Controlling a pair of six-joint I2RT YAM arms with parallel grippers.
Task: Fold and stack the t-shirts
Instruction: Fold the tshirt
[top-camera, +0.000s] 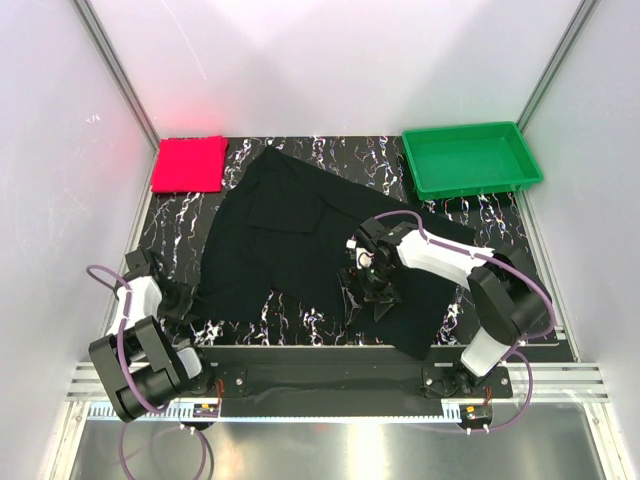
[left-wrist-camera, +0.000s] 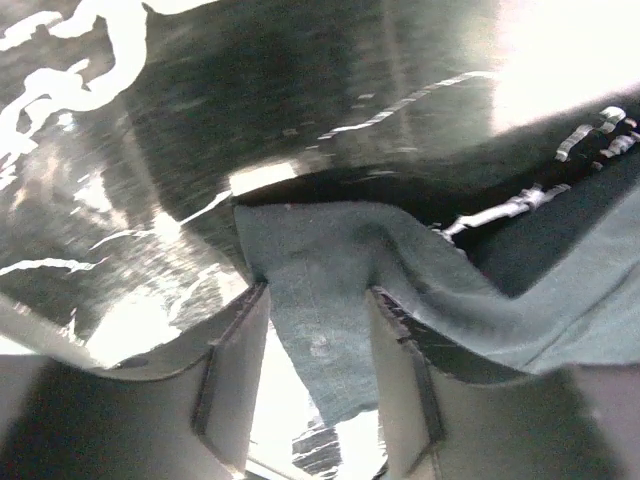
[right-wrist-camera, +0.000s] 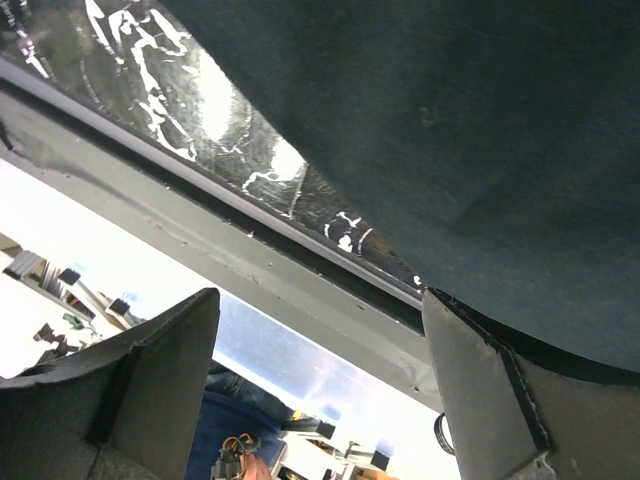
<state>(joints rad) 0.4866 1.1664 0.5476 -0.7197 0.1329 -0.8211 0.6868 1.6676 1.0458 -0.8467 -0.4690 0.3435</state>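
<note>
The black t-shirt (top-camera: 290, 230) lies spread and crumpled across the middle of the marbled table. The pinkish-red t-shirt (top-camera: 189, 164) sits folded at the back left. My left gripper (top-camera: 185, 300) is low at the black shirt's near-left edge. In the left wrist view a corner of the black t-shirt (left-wrist-camera: 330, 250) lies between the parted fingers of that gripper (left-wrist-camera: 318, 295), with a gap beside the left finger. My right gripper (top-camera: 372, 295) is over the shirt's near edge. Seen from its wrist, this gripper (right-wrist-camera: 320, 300) is wide open and empty, the black cloth (right-wrist-camera: 480, 130) by its right finger.
A green plastic tray (top-camera: 480, 187) stands at the back right. The table's near metal rail (right-wrist-camera: 200, 215) runs just under the right gripper. White walls close in the left, right and back sides.
</note>
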